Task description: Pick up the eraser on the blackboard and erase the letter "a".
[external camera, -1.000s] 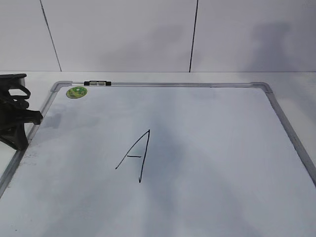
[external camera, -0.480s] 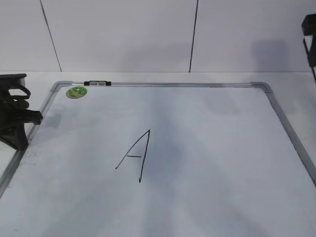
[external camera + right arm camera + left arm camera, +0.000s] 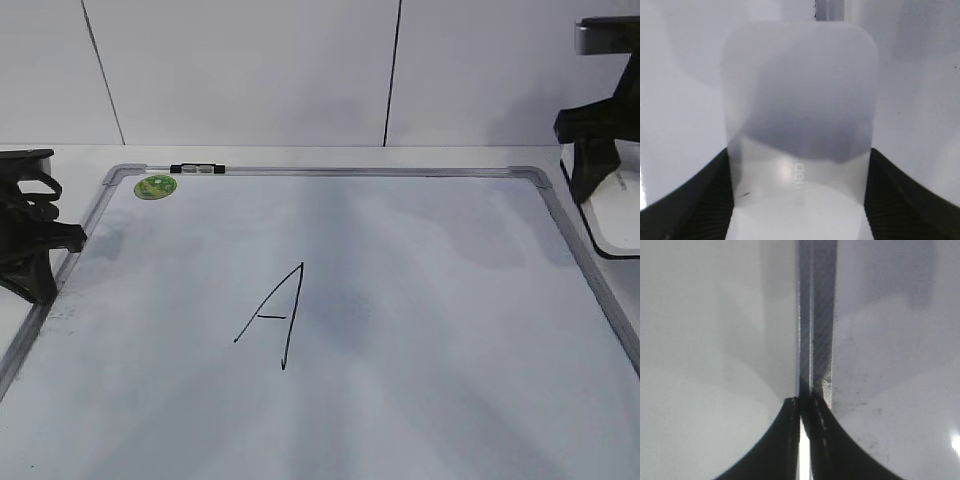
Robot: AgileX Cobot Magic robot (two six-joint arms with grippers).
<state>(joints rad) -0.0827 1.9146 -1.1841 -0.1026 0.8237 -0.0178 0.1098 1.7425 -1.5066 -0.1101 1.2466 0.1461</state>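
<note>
I read one large angular capital "A" (image 3: pixel 272 315), thin black marker, on white dry-erase board with grey metal frame (image 3: pixel 420 300). White oblong plastic eraser (image 3: pixel 799 130) carries small grey lettering, only "de" legible to me in right wrist view. Round green sticker (image 3: pixel 155 186): print unreadable.
</note>
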